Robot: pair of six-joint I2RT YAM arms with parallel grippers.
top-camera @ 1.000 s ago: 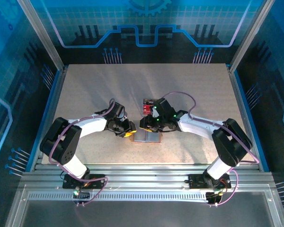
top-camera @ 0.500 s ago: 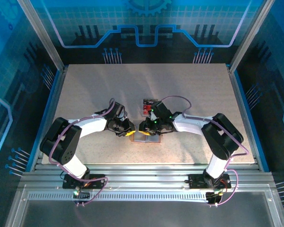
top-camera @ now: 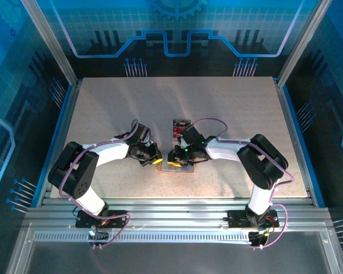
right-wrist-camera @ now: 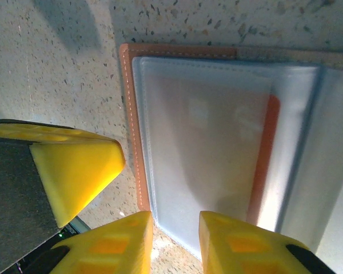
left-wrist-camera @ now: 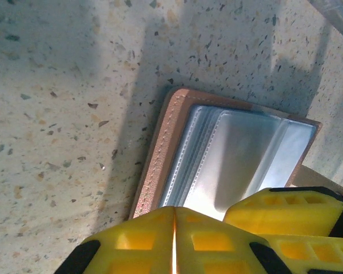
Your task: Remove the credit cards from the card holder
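The card holder point(right-wrist-camera: 200, 131) is laid open on the table point(top-camera: 228, 103), pale side up, directly ahead of the right gripper point(right-wrist-camera: 176, 231), whose fingertips are set at its near edge. An orange-red card point(right-wrist-camera: 266, 154) is seen tucked in a sleeve, ahead and to the right of those fingertips. The right gripper's jaws are parted narrowly; whether anything is pinched cannot be told. The left gripper point(left-wrist-camera: 174, 222) is pressed closed, finger against finger, at the holder's brown rim, just beside the right gripper. More credit cards point(top-camera: 178, 129), red, are seen just beyond the right gripper.
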